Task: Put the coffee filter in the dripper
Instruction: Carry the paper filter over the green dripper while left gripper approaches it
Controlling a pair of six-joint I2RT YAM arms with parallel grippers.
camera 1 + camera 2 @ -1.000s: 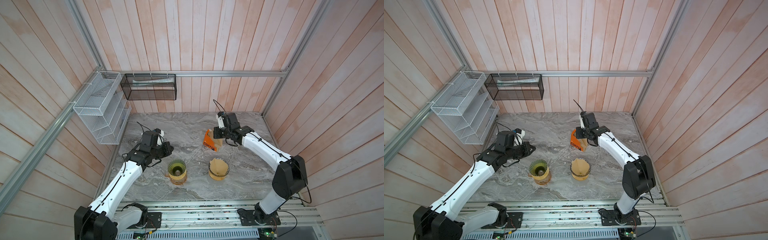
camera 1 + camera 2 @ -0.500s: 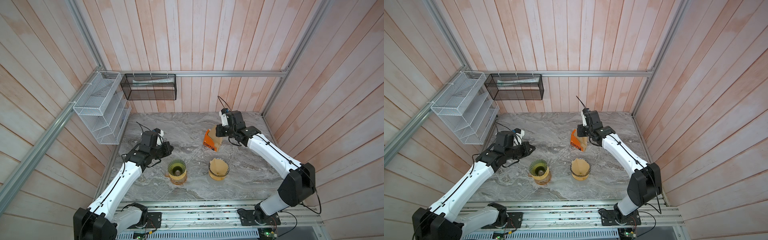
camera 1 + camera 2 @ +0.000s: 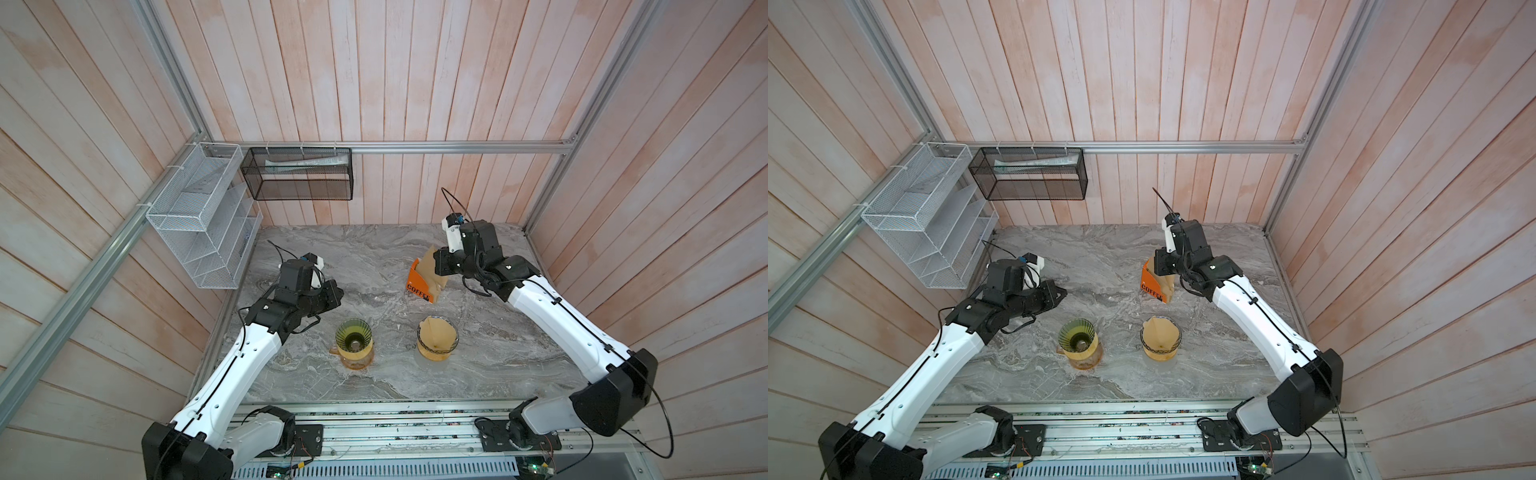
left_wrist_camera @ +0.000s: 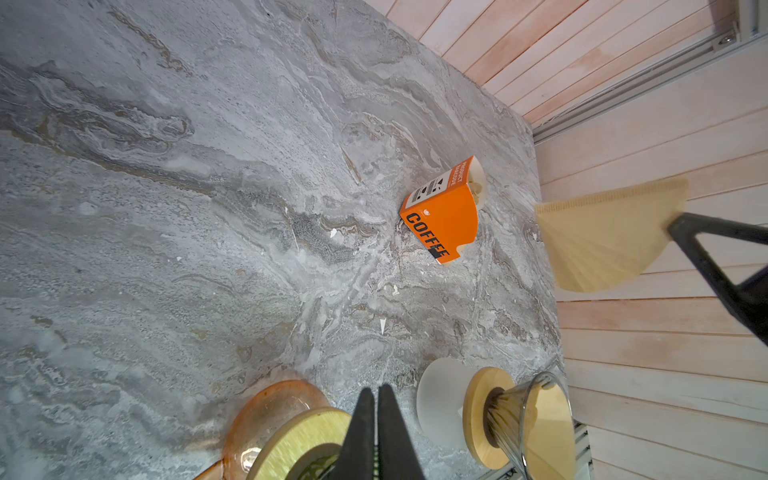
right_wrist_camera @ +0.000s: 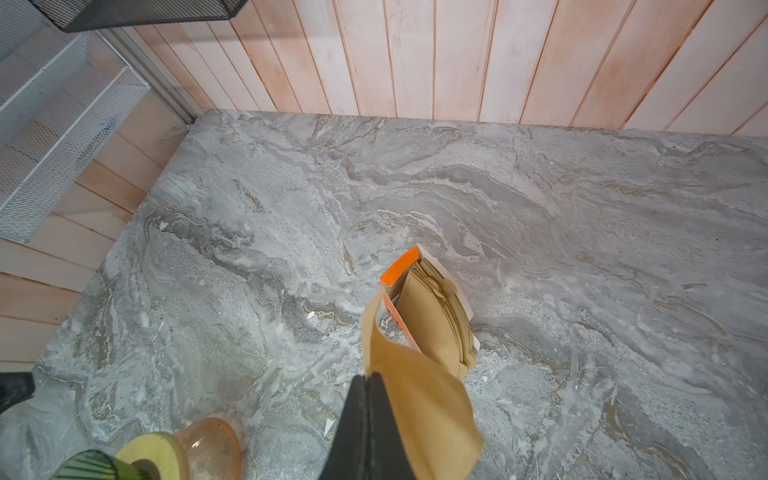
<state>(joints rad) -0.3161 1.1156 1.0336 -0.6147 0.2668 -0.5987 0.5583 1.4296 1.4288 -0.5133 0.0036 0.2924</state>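
Right claw (image 5: pixel 368 377) — clamped on a coffee filter (image 5: pixel 422 401), up off the surface (image 5: pixel 582 249) near the orange box (image 5: pixel 398 267); left claw (image 4: pixel 377 391) — pressed together near the green dripper (image 3: pixel 354 335).

Bright, even light; soft shadows; perhaps slight wide-angle bowing.

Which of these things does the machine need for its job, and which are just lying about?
Needed: coffee filter, nipped in the right pincer; empty green dripper; orange filter box.
Lying about: clear dripper, already lined; white wire rack; black mesh basket.
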